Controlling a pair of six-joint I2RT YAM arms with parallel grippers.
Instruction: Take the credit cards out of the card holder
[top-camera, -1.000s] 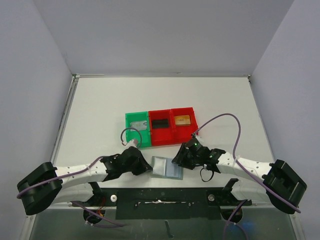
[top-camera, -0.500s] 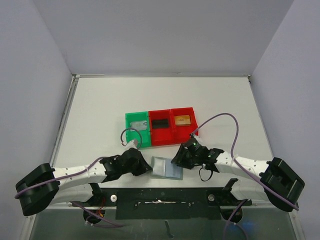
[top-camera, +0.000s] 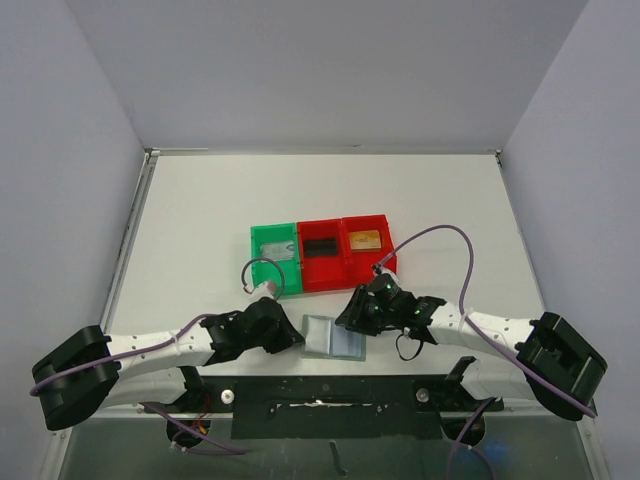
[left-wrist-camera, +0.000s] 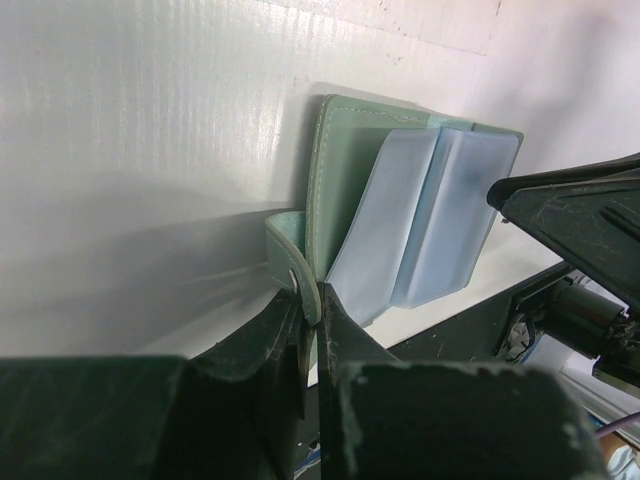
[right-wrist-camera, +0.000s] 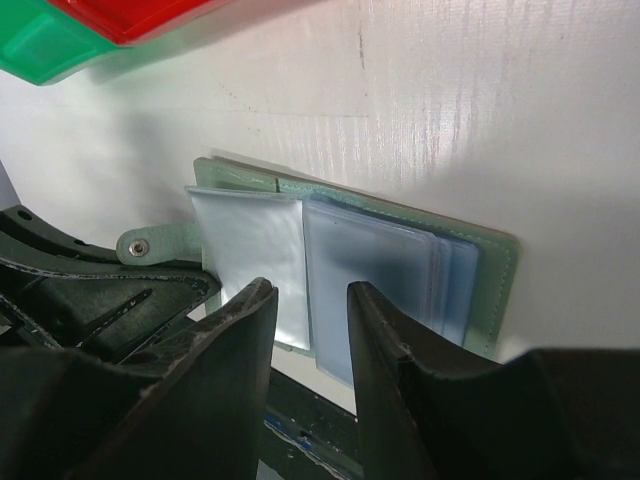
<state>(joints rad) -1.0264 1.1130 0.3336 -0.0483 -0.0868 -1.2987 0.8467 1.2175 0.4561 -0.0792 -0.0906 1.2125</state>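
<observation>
Now | left tool low, clamped on card holder tab | right tool apart, hovering above it

White table carries the open card holder, a green bin and two red bins

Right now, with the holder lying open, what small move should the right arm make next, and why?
Probably lower the right gripper onto the clear pockets and pinch the edge of the bluish card there. Its jaws stand apart above the open card holder, empty, while the left gripper pinches the snap tab, so the holder should not slide.
</observation>
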